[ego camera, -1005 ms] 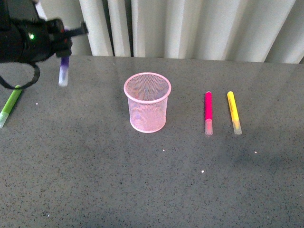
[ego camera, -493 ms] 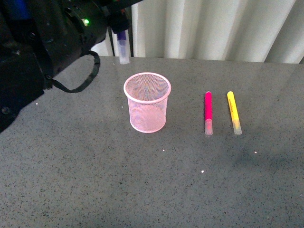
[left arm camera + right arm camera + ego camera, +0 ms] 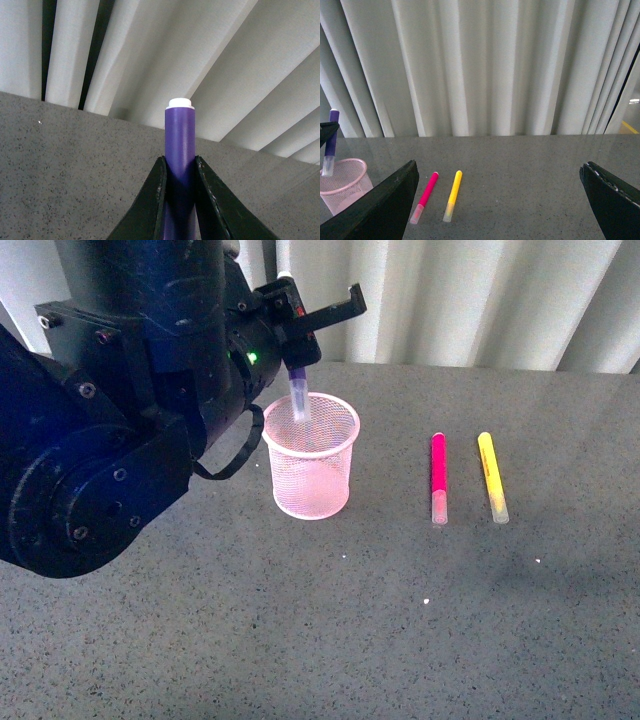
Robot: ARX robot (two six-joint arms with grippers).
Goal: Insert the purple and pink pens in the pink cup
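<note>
My left gripper (image 3: pixel 298 358) is shut on the purple pen (image 3: pixel 298 392) and holds it upright over the pink cup (image 3: pixel 310 472). The pen's clear cap points down and dips just inside the cup's rim. In the left wrist view the purple pen (image 3: pixel 180 140) stands between the two black fingers of the left gripper (image 3: pixel 180 160). The pink pen (image 3: pixel 438 475) lies flat on the table to the right of the cup. My right gripper (image 3: pixel 499 167) is open and empty above the table, with the pink pen (image 3: pixel 426 192) and the cup (image 3: pixel 342 182) in its view.
A yellow marker (image 3: pixel 491 475) lies beside the pink pen, further right. My left arm's large dark body (image 3: pixel 110 440) fills the left side of the front view and hides the table there. White curtains (image 3: pixel 450 300) hang behind the grey tabletop (image 3: pixel 400 620).
My left arm has swung from the far left to the cup, carrying the purple pen. The pen's cap now sits inside the rim. The arm now covers the green marker.
</note>
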